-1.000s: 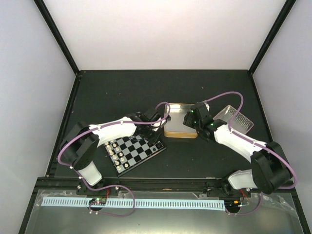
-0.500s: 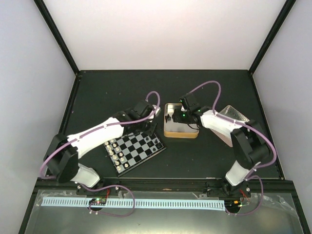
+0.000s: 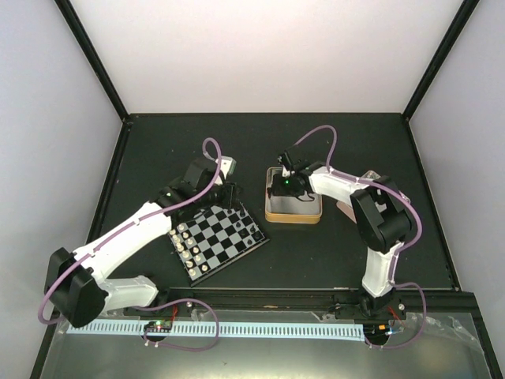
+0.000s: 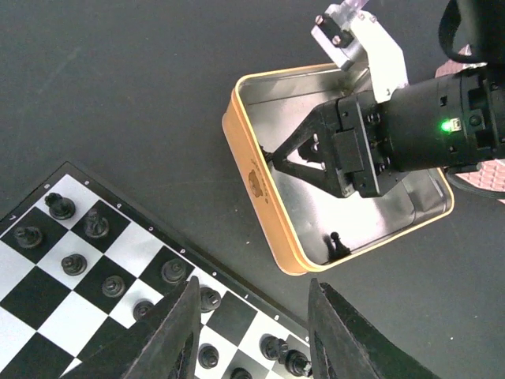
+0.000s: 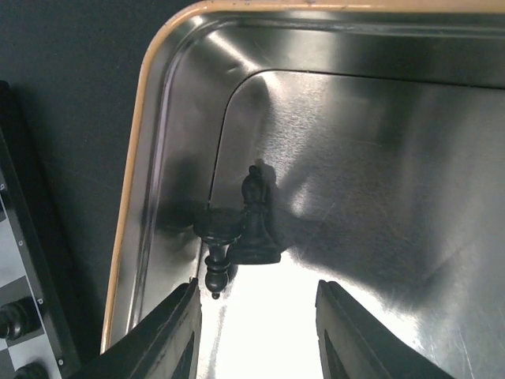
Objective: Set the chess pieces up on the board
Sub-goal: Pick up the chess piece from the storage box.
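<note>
The board [image 3: 217, 241] lies in front of the left arm. Black chess pieces [image 4: 113, 284] stand along its edge nearest the tin, cream ones [image 3: 185, 243] on the opposite side. My left gripper [image 4: 252, 339] hovers open over the board's far corner, with nothing between its fingers. My right gripper [image 3: 280, 185] is down inside the gold-rimmed tin [image 3: 293, 219]. It stands open just short of two black pieces in the tin's corner. One of them, a bishop [image 5: 254, 217], lies on its side and so does the other piece. A black pawn [image 4: 338, 243] also stands in the tin.
Part of a pinkish lid [image 4: 481, 174] shows past the right arm. The tin's walls [image 5: 130, 213] close in the two pieces on two sides. Black posts [image 3: 91, 59] frame the dark table at the back.
The left arm has drawn back and left off the board's far corner, its jaws parting. The right gripper has pushed further left into the tin, its jaws narrowing.
</note>
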`<action>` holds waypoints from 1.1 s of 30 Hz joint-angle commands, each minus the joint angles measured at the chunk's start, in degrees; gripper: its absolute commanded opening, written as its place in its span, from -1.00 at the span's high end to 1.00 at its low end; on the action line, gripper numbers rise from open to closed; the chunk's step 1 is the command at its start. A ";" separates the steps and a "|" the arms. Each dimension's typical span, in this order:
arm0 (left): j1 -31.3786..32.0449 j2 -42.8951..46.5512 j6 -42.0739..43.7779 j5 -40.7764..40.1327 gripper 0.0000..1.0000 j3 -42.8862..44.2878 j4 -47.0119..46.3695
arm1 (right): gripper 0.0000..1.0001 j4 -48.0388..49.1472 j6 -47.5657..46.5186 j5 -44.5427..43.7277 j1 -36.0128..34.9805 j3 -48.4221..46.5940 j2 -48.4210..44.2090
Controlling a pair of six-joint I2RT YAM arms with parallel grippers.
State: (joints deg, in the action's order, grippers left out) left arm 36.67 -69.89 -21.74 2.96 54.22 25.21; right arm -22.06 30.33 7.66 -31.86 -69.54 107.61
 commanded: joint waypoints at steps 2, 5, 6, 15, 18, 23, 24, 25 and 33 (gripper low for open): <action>-1.78 3.14 -2.32 1.84 0.21 -1.70 -3.85 | 0.24 -1.29 -1.55 -1.21 -0.81 -3.12 2.54; -2.61 3.78 -2.70 2.49 0.20 -2.38 -4.20 | 0.35 -1.66 -1.62 -1.72 -0.93 -4.17 3.90; -2.88 3.87 -2.85 2.75 0.20 -2.54 -4.25 | 0.38 -1.59 -1.69 -1.73 -0.99 -4.40 4.25; -3.77 3.66 -3.27 4.49 0.20 -3.33 -4.76 | 0.46 -2.93 -3.35 -5.31 -1.87 -6.49 6.87; -3.88 3.64 -3.28 4.79 0.20 -3.40 -4.95 | 0.45 -3.41 -3.83 -6.53 -2.22 -7.20 7.84; -4.17 3.58 -3.36 5.20 0.20 -3.48 -5.00 | 0.46 -3.76 -4.23 -7.90 -2.57 -8.09 9.08; -4.15 3.60 -3.37 5.21 0.20 -3.50 -5.00 | 0.49 -3.84 -4.24 -8.19 -2.59 -8.12 9.25; -4.29 3.66 -3.35 5.29 0.20 -3.50 -4.92 | 0.54 -3.86 -4.25 -8.42 -2.66 -8.09 9.26; -4.83 4.86 -4.29 5.57 0.17 -4.24 -5.43 | 0.70 -1.37 -5.52 -11.06 -3.21 -4.43 3.51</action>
State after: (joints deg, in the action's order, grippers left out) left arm 32.56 -66.83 -24.80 7.57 50.50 21.78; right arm -24.67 26.17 -0.49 -34.54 -76.16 115.11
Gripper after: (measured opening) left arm 0.408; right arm 0.172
